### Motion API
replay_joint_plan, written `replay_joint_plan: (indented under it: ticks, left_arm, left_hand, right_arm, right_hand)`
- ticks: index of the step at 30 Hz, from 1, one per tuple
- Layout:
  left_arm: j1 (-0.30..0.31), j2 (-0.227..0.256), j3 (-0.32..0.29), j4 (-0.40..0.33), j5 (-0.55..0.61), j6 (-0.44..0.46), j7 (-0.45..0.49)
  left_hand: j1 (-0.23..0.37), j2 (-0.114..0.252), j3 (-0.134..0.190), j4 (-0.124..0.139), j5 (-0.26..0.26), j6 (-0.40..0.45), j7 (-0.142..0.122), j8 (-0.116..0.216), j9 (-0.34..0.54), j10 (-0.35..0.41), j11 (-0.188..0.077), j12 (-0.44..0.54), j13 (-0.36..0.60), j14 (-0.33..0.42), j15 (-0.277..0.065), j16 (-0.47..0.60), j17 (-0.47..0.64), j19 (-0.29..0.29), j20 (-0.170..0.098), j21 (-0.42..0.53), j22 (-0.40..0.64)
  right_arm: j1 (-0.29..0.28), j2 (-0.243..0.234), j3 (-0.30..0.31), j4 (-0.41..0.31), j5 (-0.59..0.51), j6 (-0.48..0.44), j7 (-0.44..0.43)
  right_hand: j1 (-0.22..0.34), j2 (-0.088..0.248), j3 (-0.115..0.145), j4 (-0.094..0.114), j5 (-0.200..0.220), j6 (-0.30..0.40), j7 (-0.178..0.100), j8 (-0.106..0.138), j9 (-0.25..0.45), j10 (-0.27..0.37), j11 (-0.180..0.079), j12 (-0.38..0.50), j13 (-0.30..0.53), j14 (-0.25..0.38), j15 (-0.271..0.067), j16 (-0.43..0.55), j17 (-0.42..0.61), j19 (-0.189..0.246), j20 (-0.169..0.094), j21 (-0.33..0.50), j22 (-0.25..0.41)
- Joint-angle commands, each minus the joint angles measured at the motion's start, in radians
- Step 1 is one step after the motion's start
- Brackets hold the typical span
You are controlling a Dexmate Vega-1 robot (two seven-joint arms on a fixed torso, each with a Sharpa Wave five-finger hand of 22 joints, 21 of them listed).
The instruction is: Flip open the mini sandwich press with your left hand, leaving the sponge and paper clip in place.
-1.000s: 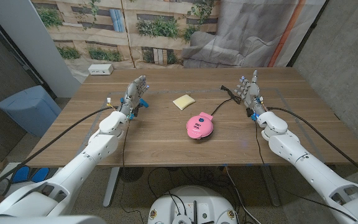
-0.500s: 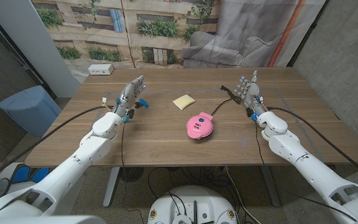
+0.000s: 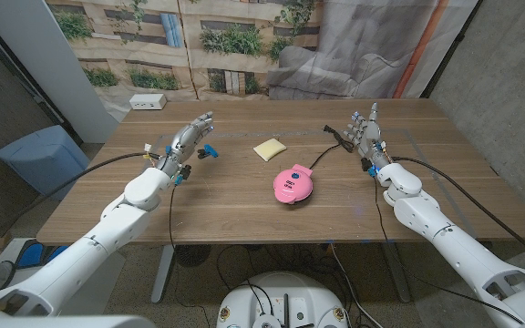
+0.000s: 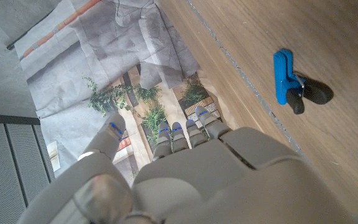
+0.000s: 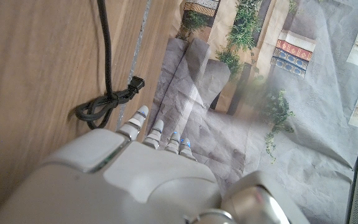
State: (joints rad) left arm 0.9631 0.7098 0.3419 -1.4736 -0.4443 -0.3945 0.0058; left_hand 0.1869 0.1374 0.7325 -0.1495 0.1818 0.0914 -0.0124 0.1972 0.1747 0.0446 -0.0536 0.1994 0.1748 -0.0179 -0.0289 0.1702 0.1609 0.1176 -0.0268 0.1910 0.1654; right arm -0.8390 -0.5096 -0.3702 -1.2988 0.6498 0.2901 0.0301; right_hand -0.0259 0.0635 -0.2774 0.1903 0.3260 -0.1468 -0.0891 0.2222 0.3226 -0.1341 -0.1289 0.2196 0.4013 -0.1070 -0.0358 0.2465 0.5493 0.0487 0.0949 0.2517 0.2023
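The pink round mini sandwich press sits closed near the middle of the wooden table, its black cord running back to a knotted bundle. A yellow sponge lies behind it to the left. A blue clip lies further left, and it also appears in the left wrist view as the blue clip. My left hand is raised beside the clip, fingers apart and holding nothing. At the right side my right hand stands with its fingers spread upward and nothing in it, close to the cord bundle.
A white power strip lies at the table's far left corner. A blue bin stands on the floor to the left of the table. A crumpled grey tarp and a printed backdrop stand behind the table.
My left arm has swung out to the left and the hand has tilted over toward the right above the blue clip. The right arm, press and sponge have not moved.
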Motion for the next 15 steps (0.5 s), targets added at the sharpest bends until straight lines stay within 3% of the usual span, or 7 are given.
replay_joint_plan:
  ticks: [1, 15]
  left_arm:
    - [0.051, 0.076, -0.027, -0.061, 0.124, -0.108, 0.009]
    - [0.133, 0.156, -0.084, -0.183, 0.283, -0.127, 0.065]
  left_hand:
    - [0.019, -0.001, 0.003, -0.012, 0.004, 0.009, -0.004, 0.010, 0.002, 0.003, -0.003, -0.003, 0.004, 0.000, -0.028, 0.005, 0.005, 0.001, -0.004, -0.001, 0.003]
    - [0.053, -0.010, 0.007, -0.038, 0.007, 0.015, -0.020, 0.013, 0.002, 0.009, -0.018, -0.005, 0.004, -0.003, -0.039, 0.004, 0.005, -0.003, -0.009, -0.004, 0.003]
  right_arm:
    - [0.000, 0.000, 0.000, 0.001, 0.000, 0.000, 0.001]
    - [0.000, 0.000, 0.000, 0.000, 0.000, 0.000, 0.001]
  right_hand:
    - [0.003, 0.090, -0.004, -0.001, 0.005, -0.006, 0.002, 0.004, 0.005, -0.007, 0.007, 0.006, 0.005, -0.010, -0.020, 0.003, 0.003, 0.001, 0.009, 0.004, 0.003]
    - [0.003, 0.090, -0.004, -0.001, 0.005, -0.006, 0.000, 0.004, 0.005, -0.008, 0.005, 0.005, 0.005, -0.009, -0.020, 0.003, 0.003, 0.001, 0.009, 0.004, 0.003]
